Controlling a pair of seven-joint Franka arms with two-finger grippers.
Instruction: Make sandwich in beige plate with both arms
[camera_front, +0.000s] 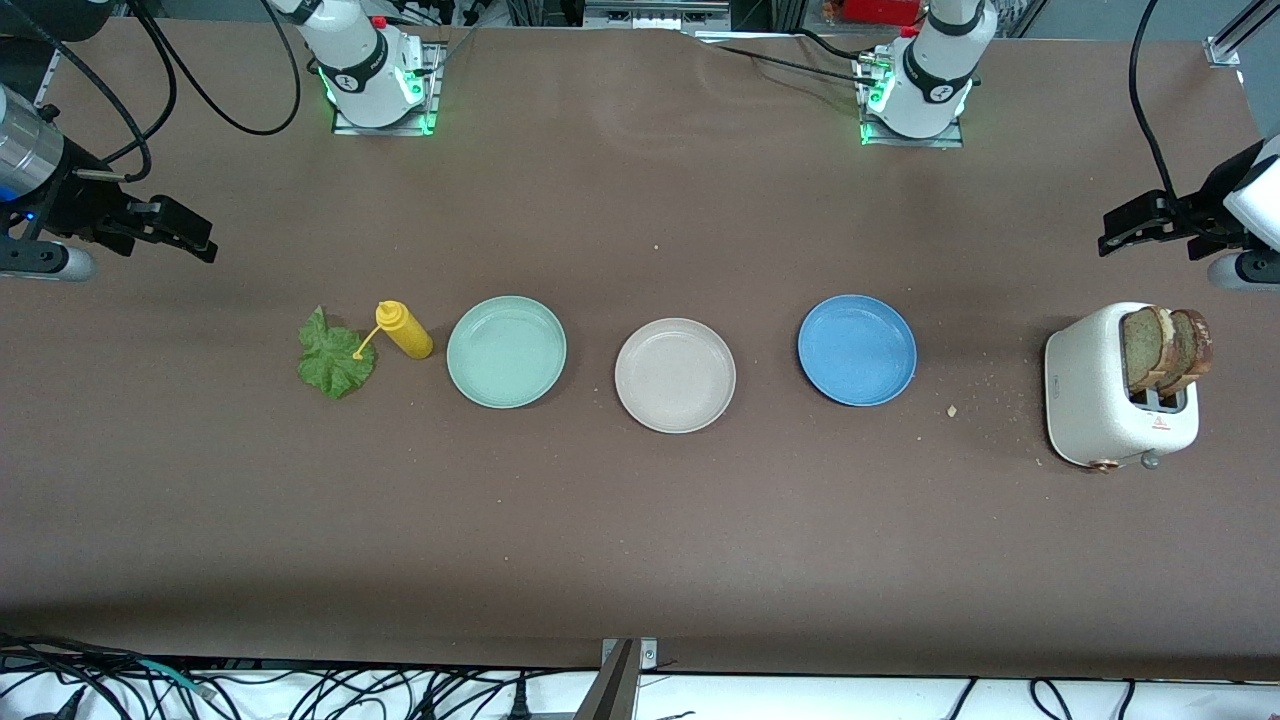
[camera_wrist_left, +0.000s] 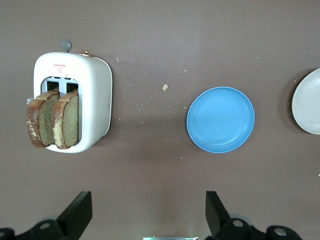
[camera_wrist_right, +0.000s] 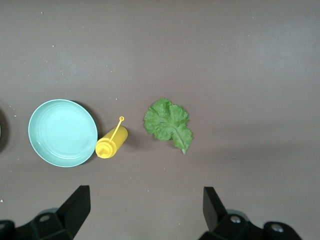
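The beige plate sits bare in the middle of the table. The sandwich's parts lie apart. Two brown bread slices stand upright in the white toaster at the left arm's end. A green lettuce leaf lies flat toward the right arm's end. My left gripper hangs open and empty over bare table beside the toaster. Over bare table at the right arm's end, my right gripper is also open and holds nothing.
A mint green plate and a blue plate flank the beige one. A yellow squeeze bottle lies between the lettuce and the green plate. Crumbs dot the table near the toaster.
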